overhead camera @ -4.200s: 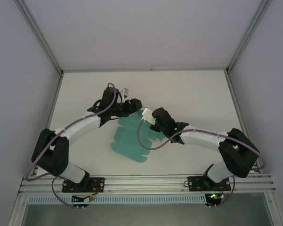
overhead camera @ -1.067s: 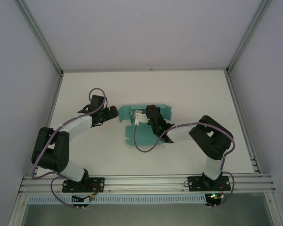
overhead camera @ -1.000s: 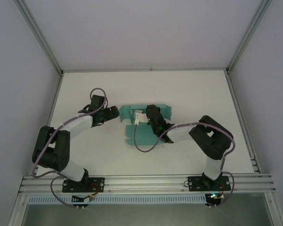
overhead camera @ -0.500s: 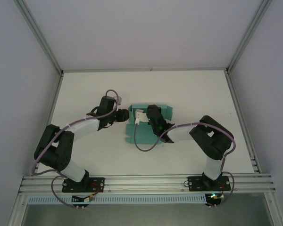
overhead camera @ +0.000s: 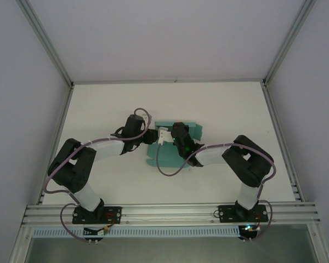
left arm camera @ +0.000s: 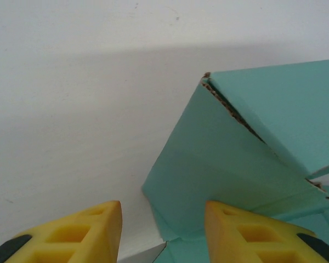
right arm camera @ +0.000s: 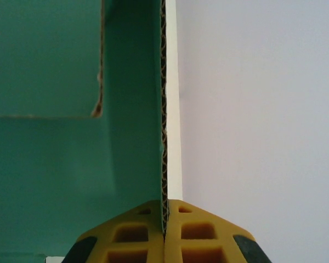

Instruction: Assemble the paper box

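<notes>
right pincer (right arm camera: 165,222) clamped on paper box (right arm camera: 55,164) wall edge | left pincer (left arm camera: 163,222) apart beside its corner

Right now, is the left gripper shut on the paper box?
No, the left gripper is open, its yellow fingers apart, the paper box flap ahead of them.

A robotics lab cell: a white table (overhead camera: 225,109) boxed in by plain panels (overhead camera: 164,38) and aluminium framing (overhead camera: 170,211).

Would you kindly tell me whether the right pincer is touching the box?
Touching. The right wrist view shows the right pincer shut on the box, clamping its upright wall with no gap on either side.
</notes>
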